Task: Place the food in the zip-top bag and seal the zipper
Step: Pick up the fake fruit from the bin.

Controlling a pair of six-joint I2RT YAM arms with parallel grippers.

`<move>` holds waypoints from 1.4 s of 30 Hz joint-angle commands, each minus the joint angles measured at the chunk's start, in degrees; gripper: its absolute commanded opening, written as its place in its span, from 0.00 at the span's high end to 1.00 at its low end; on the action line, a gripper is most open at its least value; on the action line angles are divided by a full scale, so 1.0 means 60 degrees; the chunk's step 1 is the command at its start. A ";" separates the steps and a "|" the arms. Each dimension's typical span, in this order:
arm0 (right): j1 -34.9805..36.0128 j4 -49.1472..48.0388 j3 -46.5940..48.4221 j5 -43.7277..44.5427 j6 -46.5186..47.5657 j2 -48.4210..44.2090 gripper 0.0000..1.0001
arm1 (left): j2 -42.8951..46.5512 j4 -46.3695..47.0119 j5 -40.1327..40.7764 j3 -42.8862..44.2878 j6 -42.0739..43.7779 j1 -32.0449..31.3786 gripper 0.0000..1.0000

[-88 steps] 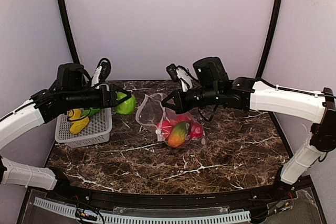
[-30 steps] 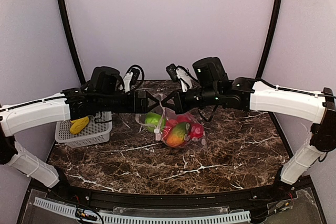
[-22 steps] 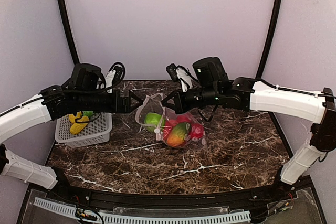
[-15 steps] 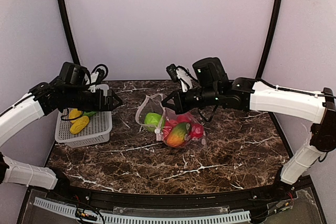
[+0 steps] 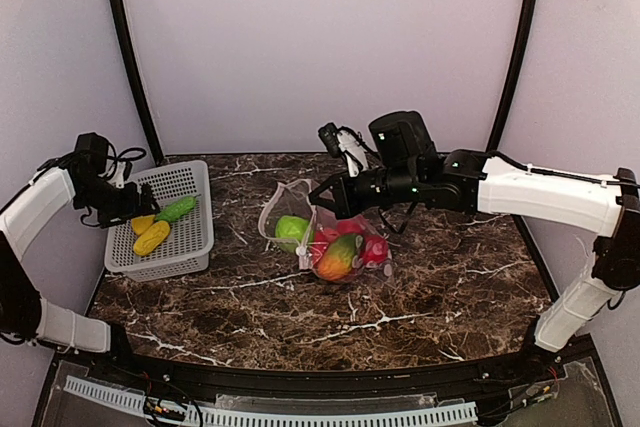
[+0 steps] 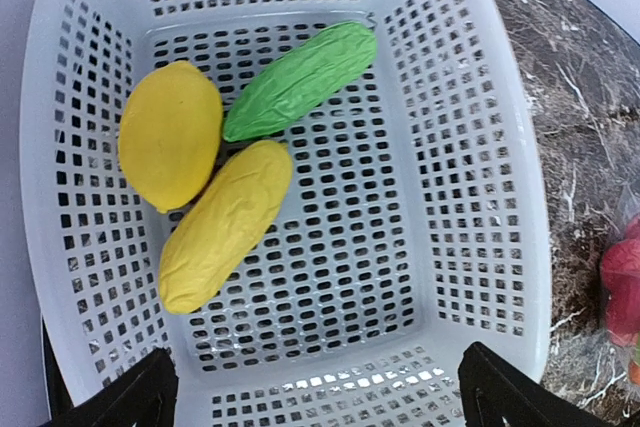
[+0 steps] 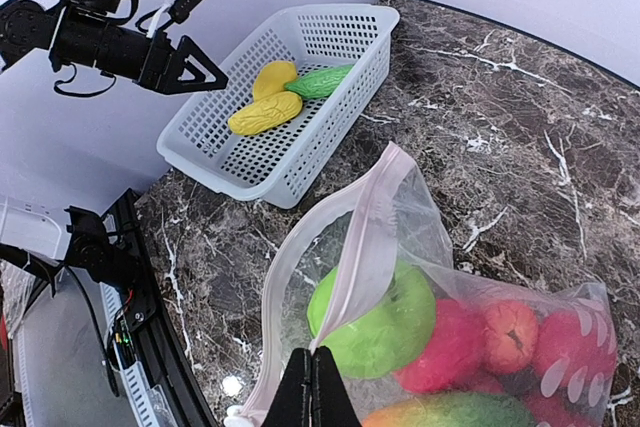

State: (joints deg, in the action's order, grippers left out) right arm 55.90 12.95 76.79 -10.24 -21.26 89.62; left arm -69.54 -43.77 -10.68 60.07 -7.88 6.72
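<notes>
The clear dotted zip-top bag (image 5: pixel 325 232) lies mid-table with its mouth held up. Inside are a green apple (image 7: pixel 385 317), red pieces (image 7: pixel 455 342) and an orange-green fruit (image 5: pixel 340 255). My right gripper (image 7: pixel 318 372) is shut on the bag's upper lip, on the pale pink zipper (image 7: pixel 365 257); its white slider (image 7: pixel 232 414) hangs at the low end. My left gripper (image 6: pixel 320 397) hovers open and empty over the white basket (image 6: pixel 460 147). That basket holds a round yellow fruit (image 6: pixel 168 132), a long yellow one (image 6: pixel 225 224) and a green cucumber-like piece (image 6: pixel 300 80).
The mesh basket (image 5: pixel 208 217) stands at the table's far left, against the wall. Dark marble tabletop (image 5: pixel 330 317) lies bare in front of the bag and to its right. Black frame posts rise at the back corners.
My left gripper dropped the green apple into the bag, then swung back left and now hovers over the basket. The right gripper has kept its hold on the bag lip.
</notes>
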 commanded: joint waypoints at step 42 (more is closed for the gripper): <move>0.0059 -0.0356 -0.0140 0.0227 0.0071 -0.0376 1.00 | -0.3174 0.1301 0.0241 -0.1099 0.0947 0.1279 0.30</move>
State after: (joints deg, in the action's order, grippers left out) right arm 55.90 12.78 75.79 -9.15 -21.06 88.33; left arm -88.40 -34.37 -10.92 52.90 -2.26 14.26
